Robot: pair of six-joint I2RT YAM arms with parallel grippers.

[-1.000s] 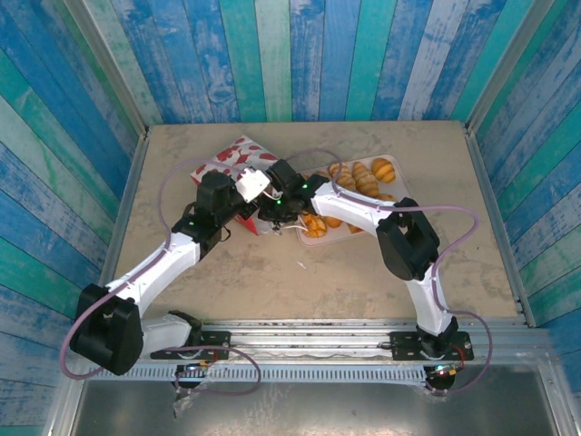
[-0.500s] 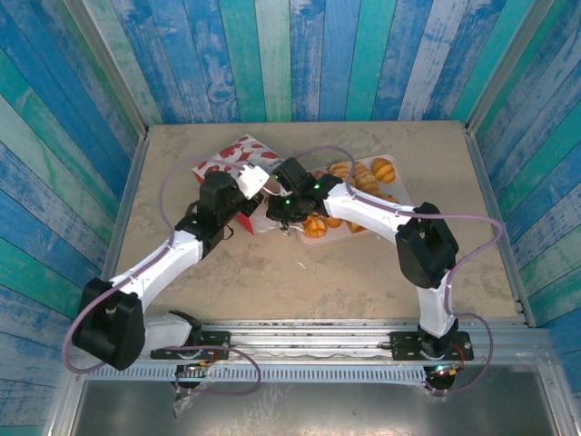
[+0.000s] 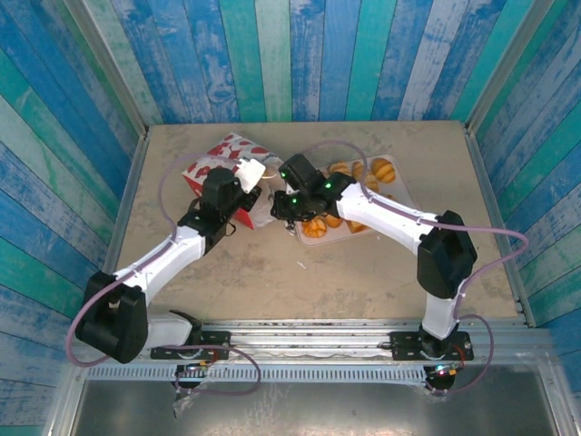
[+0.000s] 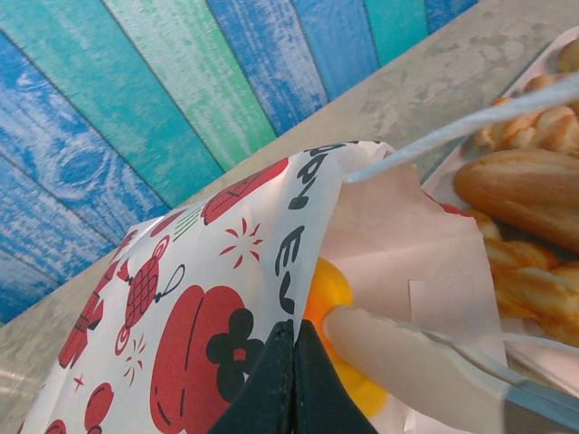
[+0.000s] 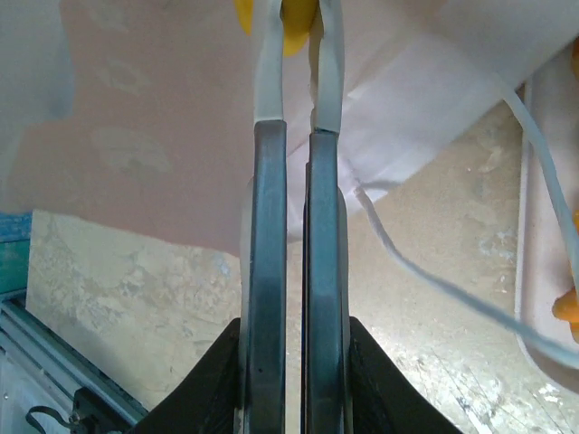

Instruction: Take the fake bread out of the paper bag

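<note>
The paper bag [image 3: 216, 160] lies on its side at the table's back left, white with red apple prints [image 4: 194, 280]. My left gripper [image 3: 247, 173] is shut on the bag's printed rim [image 4: 294, 339], holding the mouth up. My right gripper [image 3: 276, 203] reaches into the mouth. Its pale fingertips [image 4: 407, 362] are shut on a yellow-orange piece of fake bread [image 4: 327, 287] inside the bag. In the right wrist view that piece [image 5: 298, 25] sits pinched between the fingertips at the top edge, against the bag's pale inner wall [image 5: 136, 136]. More fake bread [image 3: 365, 174] lies on the tray.
A pale tray [image 3: 403, 184] with several golden bread pieces [image 4: 525, 194] sits right of the bag, close to the right arm. A white cord handle [image 5: 434, 276] trails over the table toward the tray edge [image 5: 543, 226]. Blue-green plank walls stand on three sides.
The right arm's elbow has swung out to the right and its gripper has moved up and to the right, drawing back out of the bag's mouth. The left gripper has shifted the bag slightly back and left.
</note>
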